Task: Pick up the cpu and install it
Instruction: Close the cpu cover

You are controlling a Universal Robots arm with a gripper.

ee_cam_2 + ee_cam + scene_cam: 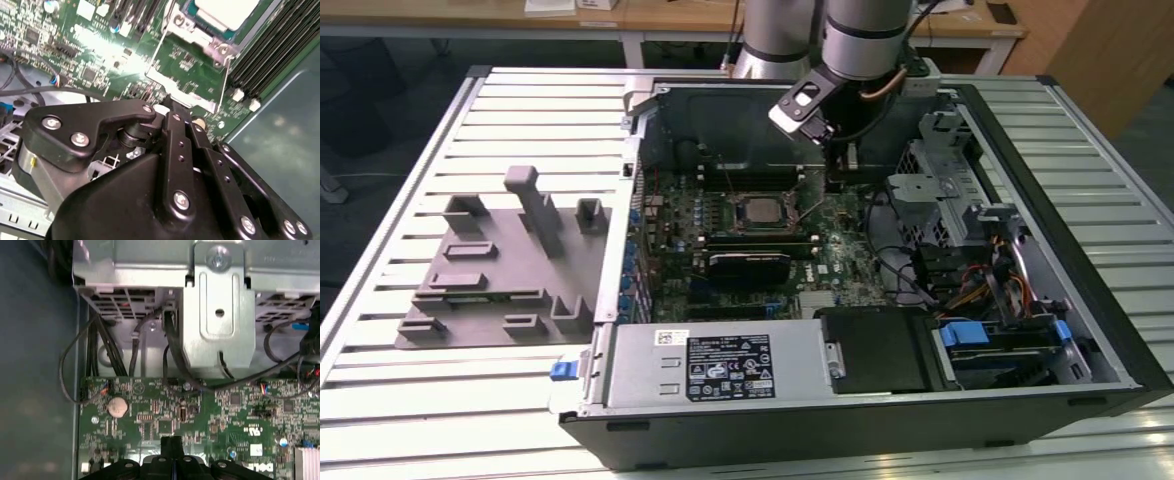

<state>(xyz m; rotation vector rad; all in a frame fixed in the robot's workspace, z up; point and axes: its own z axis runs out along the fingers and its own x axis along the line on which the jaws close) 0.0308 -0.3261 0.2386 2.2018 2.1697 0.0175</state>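
**boardwatcher:** So where's the cpu (758, 210) relative to the gripper (838, 180)? Is the arm actually holding anything?

**tinkerbot_fan:** Doesn't look like it. In the first wrist view the gripper (172, 442) has its two black fingers pressed together with just a thin seam between them and nothing in the gap. In the second wrist view the gripper (172, 102) hangs low over the motherboard (190, 65). The cpu (227, 11) lies a little way beyond the tips, flat inside the metal socket frame (187, 35). The tips are right at the near edge of that frame. They might be touching it, but the angle's too poor to say.

**boardwatcher:** How would the chip handle, though?

**tinkerbot_fan:** Probably light, thin and stiff, so no flex to worry about. That shiny lid looks slick, so pinching the top face seems like a bad plan. The two opposite edges of the rim look like the safest hold, with the chip kept level. The underside contacts are likely the fragile bit, so any tilt or scrape against the socket could wreck it.
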